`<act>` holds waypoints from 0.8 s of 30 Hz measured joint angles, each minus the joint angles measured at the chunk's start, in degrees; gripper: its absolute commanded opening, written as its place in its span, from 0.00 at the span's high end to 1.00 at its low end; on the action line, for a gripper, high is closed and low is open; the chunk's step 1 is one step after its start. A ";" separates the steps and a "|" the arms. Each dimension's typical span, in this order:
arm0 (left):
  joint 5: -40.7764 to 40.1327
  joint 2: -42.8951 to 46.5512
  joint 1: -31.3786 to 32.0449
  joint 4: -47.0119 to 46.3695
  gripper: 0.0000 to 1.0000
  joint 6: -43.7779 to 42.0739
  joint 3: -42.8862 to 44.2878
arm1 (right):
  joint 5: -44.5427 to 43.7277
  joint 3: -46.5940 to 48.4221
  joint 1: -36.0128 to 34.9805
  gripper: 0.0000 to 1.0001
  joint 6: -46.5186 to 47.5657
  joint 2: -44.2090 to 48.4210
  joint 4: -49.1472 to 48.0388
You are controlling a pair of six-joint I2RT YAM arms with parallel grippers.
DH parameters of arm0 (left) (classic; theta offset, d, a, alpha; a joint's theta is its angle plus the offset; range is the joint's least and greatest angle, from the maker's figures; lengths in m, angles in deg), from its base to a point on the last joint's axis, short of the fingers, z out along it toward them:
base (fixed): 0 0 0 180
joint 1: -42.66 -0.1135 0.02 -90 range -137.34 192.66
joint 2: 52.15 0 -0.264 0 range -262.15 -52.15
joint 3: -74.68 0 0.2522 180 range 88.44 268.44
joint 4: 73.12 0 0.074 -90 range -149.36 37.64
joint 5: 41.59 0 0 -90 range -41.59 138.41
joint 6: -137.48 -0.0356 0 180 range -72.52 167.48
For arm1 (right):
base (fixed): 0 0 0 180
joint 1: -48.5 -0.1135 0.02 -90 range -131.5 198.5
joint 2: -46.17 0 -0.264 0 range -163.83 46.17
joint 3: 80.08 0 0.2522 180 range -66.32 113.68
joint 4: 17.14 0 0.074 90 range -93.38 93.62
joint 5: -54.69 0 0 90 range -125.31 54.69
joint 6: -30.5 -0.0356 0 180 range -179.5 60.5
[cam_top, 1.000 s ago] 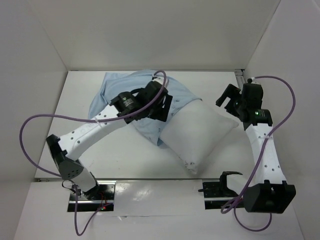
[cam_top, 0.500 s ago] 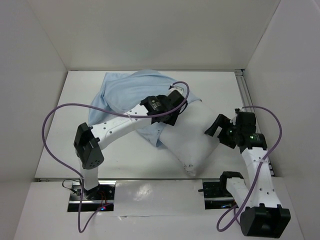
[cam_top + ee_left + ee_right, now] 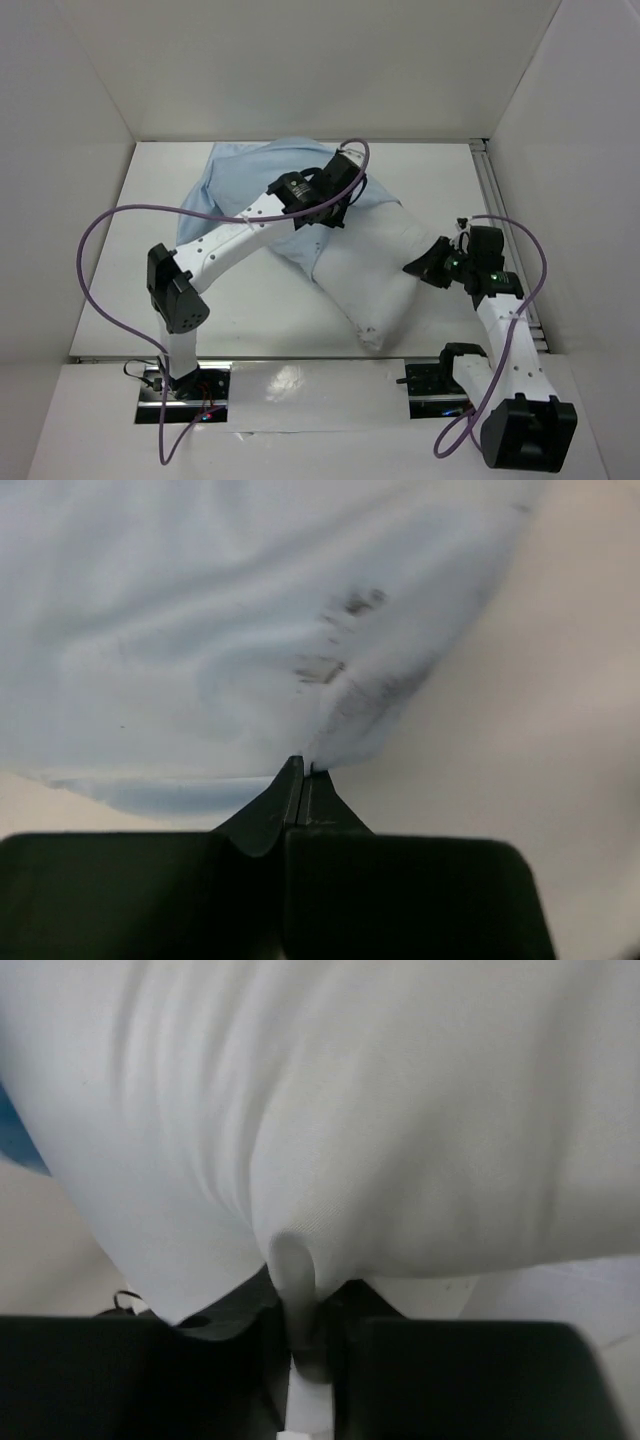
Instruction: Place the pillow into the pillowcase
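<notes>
The light blue pillowcase (image 3: 245,175) lies crumpled at the back middle of the table. Its right part overlaps the upper end of the white pillow (image 3: 370,265), which lies slanted toward the front. My left gripper (image 3: 338,203) is over that overlap. In the left wrist view its jaws (image 3: 303,772) are shut, with a pinch of the pale blue pillowcase (image 3: 200,630) at the tips. My right gripper (image 3: 425,268) is at the pillow's right edge. The right wrist view shows it (image 3: 297,1305) shut on a fold of the white pillow (image 3: 400,1110).
White walls close in the table (image 3: 240,300) at the back and on both sides. A metal rail (image 3: 492,190) runs along the right side. Purple cables loop off both arms. A sliver of blue cloth (image 3: 15,1130) shows at the left of the right wrist view.
Both grippers have gone from open to shut. The left one moved along the pillowcase and pinched it. The right one dropped toward the front onto the pillow's right edge and pinched it.
</notes>
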 measured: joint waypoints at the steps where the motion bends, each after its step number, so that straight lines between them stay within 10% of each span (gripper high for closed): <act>1: 2.93 0.00 0.31 0.57 1.00 -0.79 1.88 | 0.81 0.50 -0.17 0.99 -1.66 -0.74 -1.55; 9: 34.86 0.96 2.43 -6.47 1.00 -4.28 12.85 | -2.58 18.78 -3.02 1.00 -8.11 -8.63 -9.38; 17: 47.17 1.11 -1.57 -8.81 1.00 -3.10 0.50 | -16.37 -3.65 -16.39 1.00 -22.03 -10.88 -30.47; 22: 41.68 1.29 -0.04 -4.98 0.26 -2.21 -1.38 | -17.59 -5.70 -18.40 1.00 -26.14 -10.01 -32.39; 24: 34.49 2.93 1.22 -3.19 0.15 -1.97 -1.42 | -17.51 -5.22 -18.86 1.00 -26.27 -8.28 -32.20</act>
